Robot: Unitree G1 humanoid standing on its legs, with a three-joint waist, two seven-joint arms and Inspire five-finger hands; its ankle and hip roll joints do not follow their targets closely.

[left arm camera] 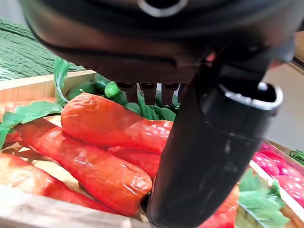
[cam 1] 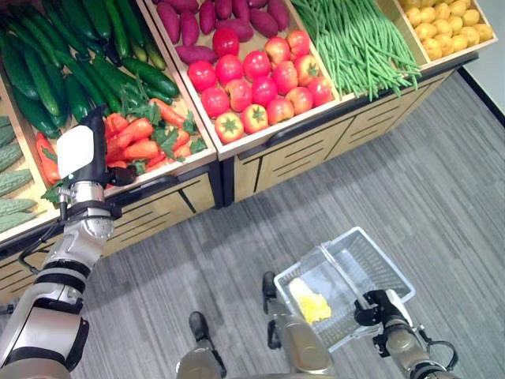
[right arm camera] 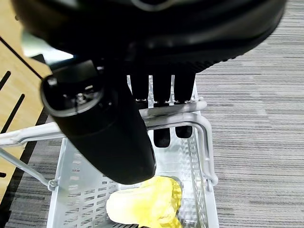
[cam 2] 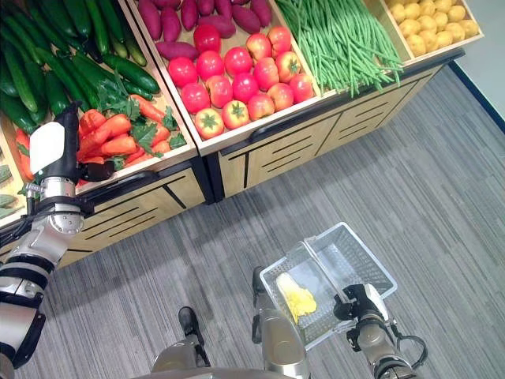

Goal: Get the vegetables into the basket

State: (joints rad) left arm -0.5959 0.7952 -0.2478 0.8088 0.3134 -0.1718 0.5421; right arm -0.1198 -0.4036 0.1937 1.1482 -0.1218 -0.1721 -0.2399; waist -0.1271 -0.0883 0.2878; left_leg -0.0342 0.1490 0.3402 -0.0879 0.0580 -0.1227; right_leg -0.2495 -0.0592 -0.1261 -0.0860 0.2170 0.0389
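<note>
While the left hand reaches up into the carrot compartment of the wooden produce stand, its dark fingers hang straight over the carrots and its thumb sticks out in front of them, nothing gripped; whether the fingertips touch a carrot cannot be told. Carrots with green leaves lie piled in that compartment, at the stand's front edge, with cucumbers behind them and ridged green gourds in the compartment further to the robot's left. Next compartment to the right holds tomatoes in front and purple sweet potatoes behind, then green beans, then small yellow fruits at the far right. Right hand is low, over the grey floor, fingers curled round the white wire handle of the white basket, which it carries. Basket hangs well apart from the stand, on the robot's right side. Inside the basket lies one pale yellow leafy vegetable, resting on the bottom toward the end nearer the robot. No carrot is in the basket; the carrots are all in the stand.
</note>
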